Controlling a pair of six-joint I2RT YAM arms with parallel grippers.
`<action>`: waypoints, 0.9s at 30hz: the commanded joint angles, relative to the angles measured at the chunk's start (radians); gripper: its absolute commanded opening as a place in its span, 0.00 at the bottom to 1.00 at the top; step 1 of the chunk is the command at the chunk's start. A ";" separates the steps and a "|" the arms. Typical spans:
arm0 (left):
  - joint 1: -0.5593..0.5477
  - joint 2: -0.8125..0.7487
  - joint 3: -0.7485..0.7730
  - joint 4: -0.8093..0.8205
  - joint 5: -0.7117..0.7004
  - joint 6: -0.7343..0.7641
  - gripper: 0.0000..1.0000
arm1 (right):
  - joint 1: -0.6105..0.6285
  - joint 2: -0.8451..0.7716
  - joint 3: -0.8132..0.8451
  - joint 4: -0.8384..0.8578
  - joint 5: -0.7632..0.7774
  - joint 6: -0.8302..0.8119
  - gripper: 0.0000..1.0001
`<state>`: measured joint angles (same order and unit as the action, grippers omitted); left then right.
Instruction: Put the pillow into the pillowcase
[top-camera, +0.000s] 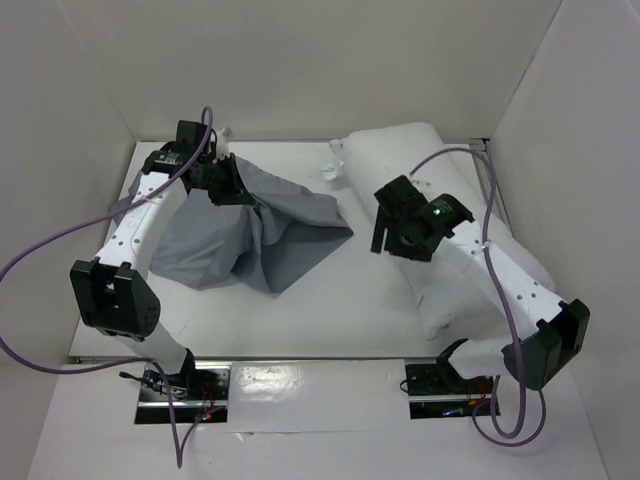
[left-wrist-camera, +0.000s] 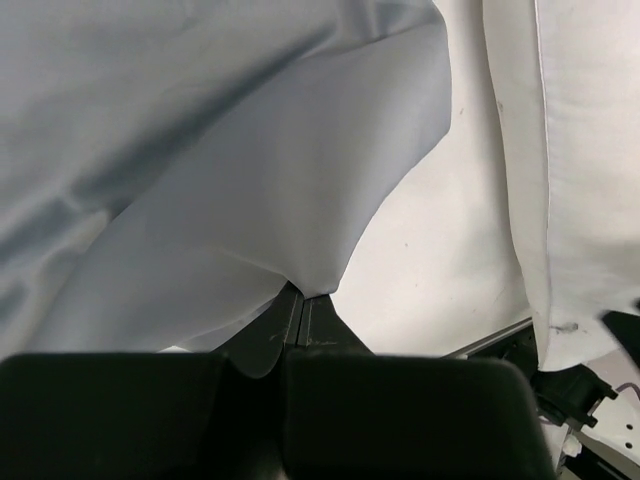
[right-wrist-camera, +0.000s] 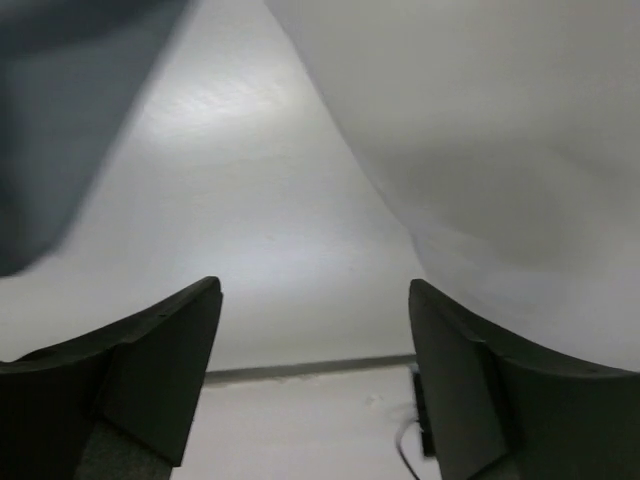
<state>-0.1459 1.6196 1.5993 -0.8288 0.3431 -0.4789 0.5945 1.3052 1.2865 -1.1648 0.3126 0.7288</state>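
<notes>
The grey pillowcase (top-camera: 255, 235) lies crumpled on the left half of the table, with one end lifted. My left gripper (top-camera: 228, 186) is shut on that raised edge. In the left wrist view the jaws (left-wrist-camera: 301, 308) meet on a pinch of the grey cloth (left-wrist-camera: 230, 170), which hangs over the camera. The white pillow (top-camera: 455, 215) lies along the right side and also shows in the left wrist view (left-wrist-camera: 585, 150). My right gripper (top-camera: 385, 230) is open and empty, hovering at the pillow's left edge. In the right wrist view (right-wrist-camera: 315, 300) the pillow (right-wrist-camera: 480, 130) is at the upper right and the pillowcase (right-wrist-camera: 60, 120) at the upper left.
White enclosure walls (top-camera: 300, 70) close in the back and both sides. A metal rail (top-camera: 320, 358) runs along the table's near edge by the arm bases. Purple cables (top-camera: 40, 250) loop off both arms. Bare white tabletop (top-camera: 360, 290) separates the pillowcase and the pillow.
</notes>
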 joint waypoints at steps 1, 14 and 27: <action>0.020 -0.012 0.057 0.014 -0.015 -0.018 0.00 | 0.028 0.066 0.219 0.068 0.081 -0.046 0.86; 0.029 -0.023 0.021 0.026 -0.003 -0.046 0.00 | -0.225 1.005 1.137 0.152 0.238 -0.270 0.97; 0.029 0.006 0.054 0.026 -0.038 -0.036 0.00 | -0.226 0.501 0.547 0.554 -0.111 -0.316 0.00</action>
<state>-0.1211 1.6203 1.6138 -0.8223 0.3180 -0.5049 0.3580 2.0319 1.9198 -0.7498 0.3523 0.4244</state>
